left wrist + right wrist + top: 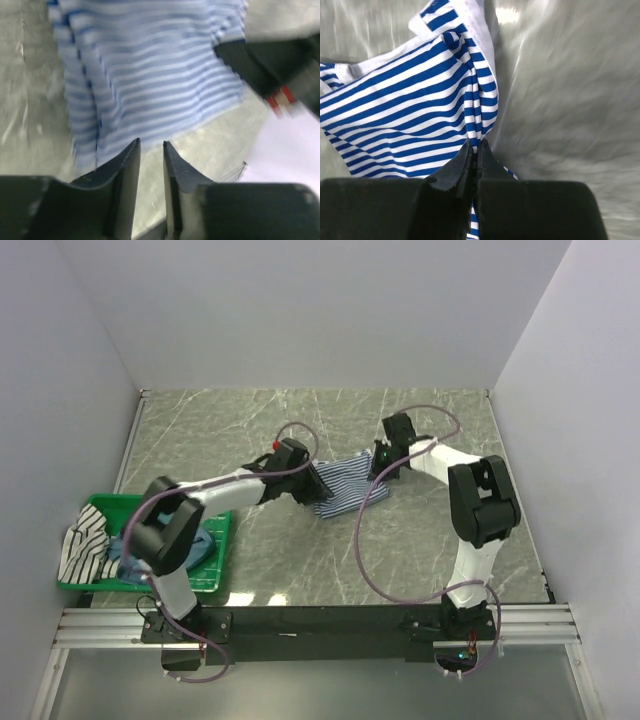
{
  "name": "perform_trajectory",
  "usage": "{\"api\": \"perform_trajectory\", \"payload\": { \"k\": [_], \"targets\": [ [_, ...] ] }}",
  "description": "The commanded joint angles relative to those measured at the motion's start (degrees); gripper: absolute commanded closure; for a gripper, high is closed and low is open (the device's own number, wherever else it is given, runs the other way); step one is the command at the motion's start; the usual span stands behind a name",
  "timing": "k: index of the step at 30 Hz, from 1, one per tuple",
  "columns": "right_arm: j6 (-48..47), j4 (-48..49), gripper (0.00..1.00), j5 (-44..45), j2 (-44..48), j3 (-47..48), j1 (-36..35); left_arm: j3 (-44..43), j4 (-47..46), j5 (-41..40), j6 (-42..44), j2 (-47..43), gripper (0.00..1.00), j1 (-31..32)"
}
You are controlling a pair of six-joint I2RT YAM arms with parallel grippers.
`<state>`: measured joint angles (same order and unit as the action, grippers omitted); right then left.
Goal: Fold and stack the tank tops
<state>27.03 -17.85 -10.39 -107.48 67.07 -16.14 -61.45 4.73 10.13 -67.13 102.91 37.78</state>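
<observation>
Green basket (108, 501) at left of table (430, 430): teal top (206, 544) and black-white striped top (82, 540) heaped inside. Navy-striped top (410, 110) mid-table. Right gripper (475, 147) clamped on its edge; left gripper (151, 147) slightly parted, empty, beside hem.

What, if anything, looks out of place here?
Mild only: the black-and-white striped tank top spills over the left rim of the green basket, and the navy-and-white striped tank top is bunched mid-table, pinched in the right gripper. No damage visible.
</observation>
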Motion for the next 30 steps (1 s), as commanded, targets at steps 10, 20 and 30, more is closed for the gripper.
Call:
{"api": "perform_trajectory", "payload": {
  "k": [10,20,30],
  "targets": [
    [-14.10,-17.56,1.00,18.56,-18.70,38.52,8.84,0.81,17.05,5.07,17.38,-31.89,0.63,-8.51],
    [-21.22,-22.41,1.00,25.68,-35.86,66.60,15.88,4.76,21.72,8.31,28.89,-39.28,0.63,-16.24],
    [-28.96,-15.47,1.00,28.68,-33.93,68.11,20.18,7.84,19.62,11.93,30.14,-35.16,0.65,-18.44]
  ]
}}
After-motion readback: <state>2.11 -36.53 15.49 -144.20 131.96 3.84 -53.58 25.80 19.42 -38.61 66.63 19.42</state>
